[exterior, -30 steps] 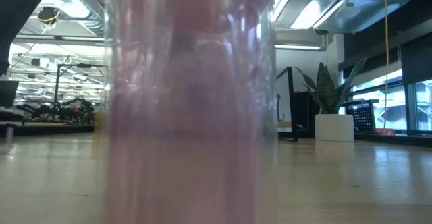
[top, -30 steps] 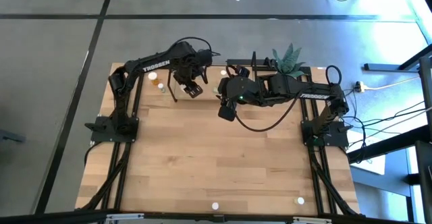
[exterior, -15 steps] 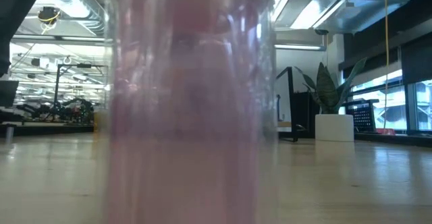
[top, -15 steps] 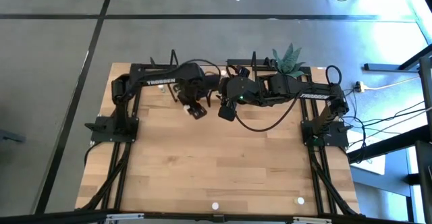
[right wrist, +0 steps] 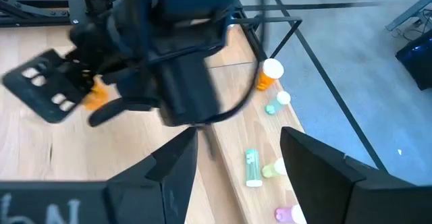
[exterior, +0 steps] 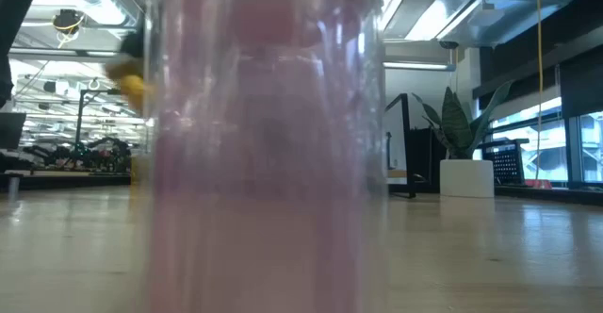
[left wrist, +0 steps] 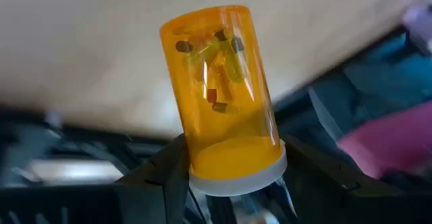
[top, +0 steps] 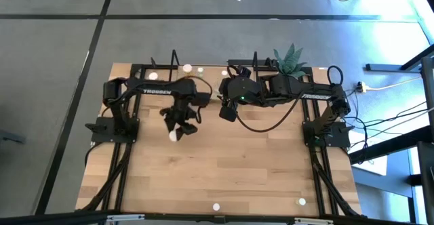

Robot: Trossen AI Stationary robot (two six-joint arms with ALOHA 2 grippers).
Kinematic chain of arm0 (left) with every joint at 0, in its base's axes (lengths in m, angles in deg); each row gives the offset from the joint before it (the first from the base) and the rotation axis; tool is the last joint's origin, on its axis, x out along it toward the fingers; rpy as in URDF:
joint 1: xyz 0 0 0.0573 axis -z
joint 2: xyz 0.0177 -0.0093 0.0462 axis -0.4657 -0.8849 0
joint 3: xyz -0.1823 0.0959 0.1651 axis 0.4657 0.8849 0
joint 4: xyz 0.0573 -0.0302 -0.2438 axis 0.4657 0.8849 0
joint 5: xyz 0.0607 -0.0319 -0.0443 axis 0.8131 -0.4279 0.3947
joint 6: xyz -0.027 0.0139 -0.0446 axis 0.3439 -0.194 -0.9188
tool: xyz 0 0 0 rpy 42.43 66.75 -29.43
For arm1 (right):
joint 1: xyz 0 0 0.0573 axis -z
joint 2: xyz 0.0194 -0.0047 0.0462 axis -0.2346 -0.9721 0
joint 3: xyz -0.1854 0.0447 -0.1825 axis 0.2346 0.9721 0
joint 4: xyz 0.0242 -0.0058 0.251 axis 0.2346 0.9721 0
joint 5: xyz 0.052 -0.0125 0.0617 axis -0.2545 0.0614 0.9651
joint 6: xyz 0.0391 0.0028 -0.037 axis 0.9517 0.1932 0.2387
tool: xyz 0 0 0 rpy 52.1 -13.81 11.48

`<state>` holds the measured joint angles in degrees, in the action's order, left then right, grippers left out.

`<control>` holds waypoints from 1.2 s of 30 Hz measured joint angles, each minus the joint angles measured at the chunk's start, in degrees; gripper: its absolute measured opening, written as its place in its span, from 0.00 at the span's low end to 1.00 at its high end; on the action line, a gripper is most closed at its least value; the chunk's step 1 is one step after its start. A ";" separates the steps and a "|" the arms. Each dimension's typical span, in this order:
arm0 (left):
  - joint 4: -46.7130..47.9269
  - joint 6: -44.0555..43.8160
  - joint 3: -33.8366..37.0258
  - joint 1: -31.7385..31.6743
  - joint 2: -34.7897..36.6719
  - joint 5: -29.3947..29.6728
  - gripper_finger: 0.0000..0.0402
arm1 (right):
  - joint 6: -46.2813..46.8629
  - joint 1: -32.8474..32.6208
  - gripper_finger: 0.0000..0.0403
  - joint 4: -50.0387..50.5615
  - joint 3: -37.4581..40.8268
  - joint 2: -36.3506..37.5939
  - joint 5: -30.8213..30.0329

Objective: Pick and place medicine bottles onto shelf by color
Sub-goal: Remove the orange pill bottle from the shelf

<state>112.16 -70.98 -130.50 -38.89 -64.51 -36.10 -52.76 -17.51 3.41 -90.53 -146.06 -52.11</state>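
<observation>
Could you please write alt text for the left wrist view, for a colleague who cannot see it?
An orange medicine bottle with a white cap, pills and capsules visible inside, is clamped near its cap end by the left gripper, the body pointing away from the camera. Behind it are the light wooden table and blurred dark framing.

Two matte black jointed arms, the left arm [top: 152,87] lettered TROSSEN in white, the right arm [top: 298,89] trailing a looping black cable; broad dark angular fingers [right wrist: 324,166].
</observation>
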 joint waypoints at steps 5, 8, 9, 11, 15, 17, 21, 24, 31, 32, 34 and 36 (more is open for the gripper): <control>-0.02 0.18 6.47 3.85 0.19 -8.92 0.47 | 0.01 0.00 0.53 -0.39 0.00 0.00 0.19; -0.02 0.49 9.66 5.42 0.19 -11.00 0.47 | 0.11 -0.01 0.53 -0.39 0.00 0.00 0.93; -0.02 0.57 10.45 5.85 0.19 -11.84 0.47 | 0.10 -0.02 0.53 -0.39 0.00 0.00 0.94; -0.02 0.90 12.05 6.74 0.19 -12.54 0.47 | 0.00 -0.02 0.53 -0.39 0.00 0.00 0.94; -0.80 0.81 14.36 7.57 0.19 -12.69 0.47 | 0.03 -0.02 0.53 -0.39 0.00 0.00 0.95; -1.71 0.67 15.27 7.58 0.19 -12.71 0.47 | 0.03 -0.02 0.53 -0.39 0.00 0.00 0.94; -3.70 0.55 16.62 7.61 -0.10 -12.69 0.47 | 0.00 0.00 0.53 -0.39 0.00 0.00 0.96; -3.92 0.73 16.65 7.60 -1.55 -12.21 0.47 | 0.11 -0.02 0.53 -0.41 0.00 0.00 0.98; -3.93 5.69 16.64 7.31 -6.26 -12.40 0.47 | 0.04 -0.02 0.53 -1.04 0.00 0.00 0.98; -3.93 6.22 16.63 7.28 -6.83 -12.42 0.47 | 0.00 0.00 0.53 -1.11 0.00 0.00 1.03; -3.96 6.87 16.62 7.17 -8.19 -12.45 0.47 | 0.10 -0.02 0.53 -1.22 0.00 0.00 0.98; -4.37 7.68 16.64 7.12 -9.60 -12.45 0.47 | 0.03 -0.02 0.53 -1.22 0.00 0.00 1.03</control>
<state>107.79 -63.30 -113.87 -31.77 -74.11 -48.54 -52.73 -17.53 2.19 -90.53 -146.06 -51.08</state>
